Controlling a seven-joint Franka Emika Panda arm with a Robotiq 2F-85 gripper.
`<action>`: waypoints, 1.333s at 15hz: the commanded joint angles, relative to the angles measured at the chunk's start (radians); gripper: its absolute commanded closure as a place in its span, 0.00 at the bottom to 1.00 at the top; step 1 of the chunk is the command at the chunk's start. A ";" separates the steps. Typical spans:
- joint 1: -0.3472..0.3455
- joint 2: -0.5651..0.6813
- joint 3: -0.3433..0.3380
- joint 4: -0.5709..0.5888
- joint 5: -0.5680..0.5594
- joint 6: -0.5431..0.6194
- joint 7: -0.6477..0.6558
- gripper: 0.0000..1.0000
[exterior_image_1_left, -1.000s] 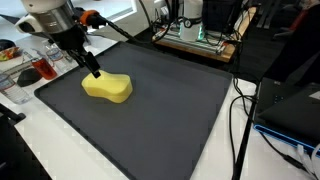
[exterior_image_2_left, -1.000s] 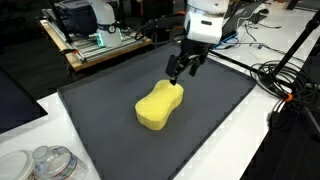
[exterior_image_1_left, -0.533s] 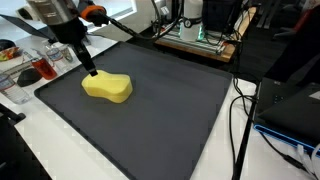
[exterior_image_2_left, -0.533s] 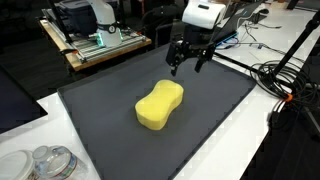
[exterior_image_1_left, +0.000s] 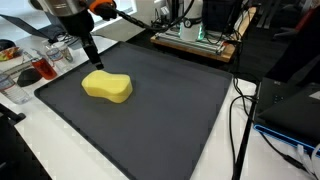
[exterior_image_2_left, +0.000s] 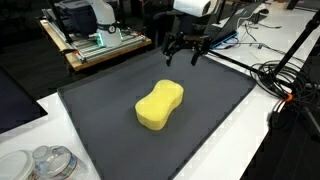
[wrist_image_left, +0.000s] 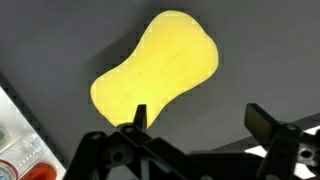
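Over the last second the gripper (exterior_image_1_left: 90, 52) has risen a little higher above the sponge (exterior_image_1_left: 107, 86). A second ago its fingertips were already well above the sponge; they still hang above it with open air between. The sponge has not shifted. It lies flat on the mat (exterior_image_1_left: 160, 125), toward the far left of the mat in an exterior view, and nothing holds it. The jaws are spread wide and empty, as they were all through the rise. So the sponge rests free and the arm is drawing away from it.

In an exterior view the fingers merge into a single dark bar, so their spread cannot be read there. In an exterior view from a different side, the gripper (exterior_image_2_left: 183, 56) shows both fingers splayed apart above the sponge (exterior_image_2_left: 160, 105). This view takes in the clear tubs (exterior_image_2_left: 45, 160) at the near left corner.

The wrist view looks straight down and shows the sponge (wrist_image_left: 160, 70) in its whole peanut outline. The gripper (wrist_image_left: 200, 120) frames the bottom of the picture, with one finger overlapping the sponge's edge. That view alone cannot show the height between them.
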 joint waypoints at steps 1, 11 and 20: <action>-0.021 -0.119 0.016 -0.184 0.031 0.090 -0.033 0.00; -0.235 -0.306 0.062 -0.614 0.467 0.544 -0.404 0.00; -0.354 -0.174 0.086 -0.616 0.920 0.441 -0.717 0.00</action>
